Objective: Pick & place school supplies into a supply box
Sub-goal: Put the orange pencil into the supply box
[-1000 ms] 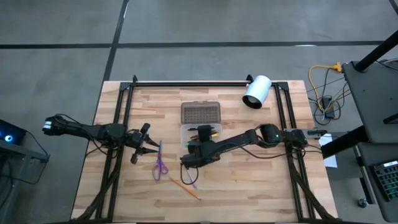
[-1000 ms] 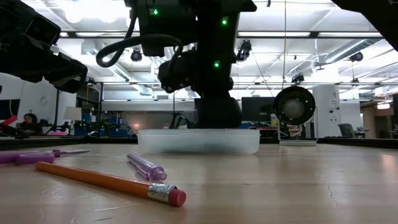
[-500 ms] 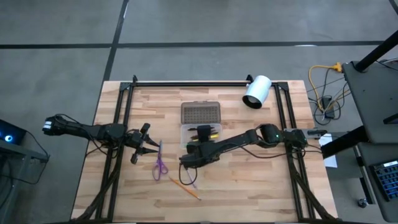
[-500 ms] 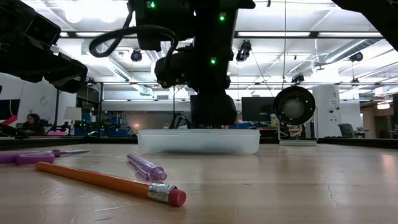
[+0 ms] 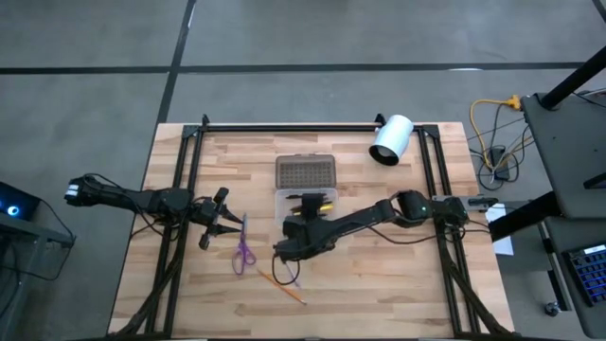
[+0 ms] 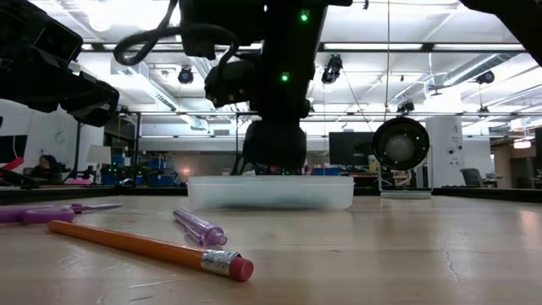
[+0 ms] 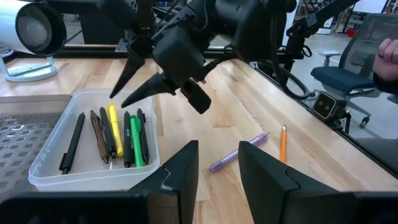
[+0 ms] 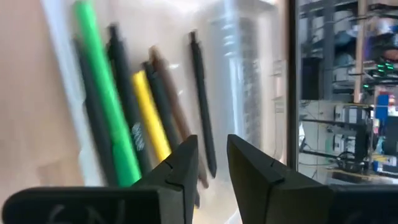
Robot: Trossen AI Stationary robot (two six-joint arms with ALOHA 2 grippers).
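Observation:
The clear supply box [image 5: 281,214] lies at mid-table, its dotted grey lid [image 5: 305,171] open flat on the far side. Inside lie several pens [image 7: 118,134]: black, brown, yellow and green. On the wood near the box rest a purple pen [image 5: 287,270], an orange pencil [image 5: 283,285] with a pink eraser [image 6: 240,269], and purple-handled scissors [image 5: 243,250]. My right gripper [image 5: 284,250] hovers open and empty at the box's near edge, above the pens inside. My left gripper [image 5: 220,220] waits open, left of the scissors.
A white cylinder [image 5: 391,139] lies at the far right of the table. Black frame rails [image 5: 185,189] run along both sides and the far edge. A person's hand [image 7: 388,53] and a chair [image 7: 348,65] show beyond the table's near side.
My right gripper has drawn back from over the box a little toward the table's near edge and left. The pens, pencil and scissors have stayed where they were.

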